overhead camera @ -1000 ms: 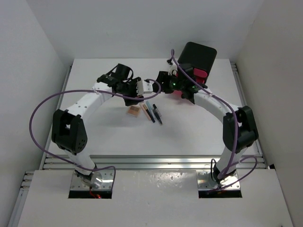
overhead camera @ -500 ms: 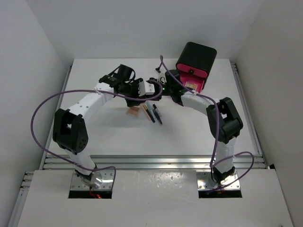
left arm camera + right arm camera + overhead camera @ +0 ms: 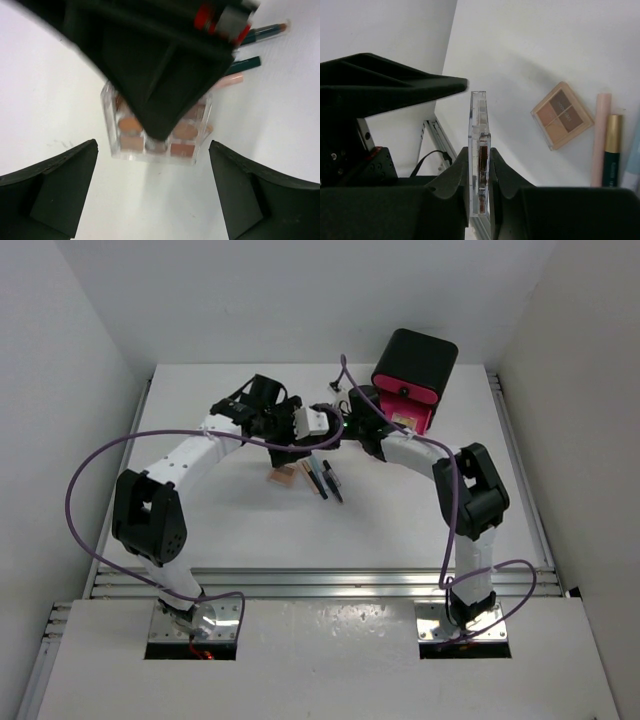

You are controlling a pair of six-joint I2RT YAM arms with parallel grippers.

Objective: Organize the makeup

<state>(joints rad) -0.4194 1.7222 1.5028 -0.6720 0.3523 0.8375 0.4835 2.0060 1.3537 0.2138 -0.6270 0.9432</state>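
The right gripper [image 3: 480,159] was clamped on a clear-cased eyeshadow palette [image 3: 478,120], pinching its lower part between both fingers so that the case stood on edge, upright, over the white table [image 3: 520,60]. The left gripper [image 3: 152,146] faced it with its fingers spread wide, one on either side of that same palette and neither touching it. In the left wrist view the right gripper's dark body covered the upper part of the case, so that only the brown and orange pans along its lower edge showed. Seen from above, the two grippers met over the middle of the table, near the black box with pink drawers [image 3: 412,375] at its far side. A second palette [image 3: 562,115] in tan and brown shades lay flat on the table, just beside a beige pencil [image 3: 602,140] and a dark green pencil with a gold end [image 3: 613,150], which lay side by side.
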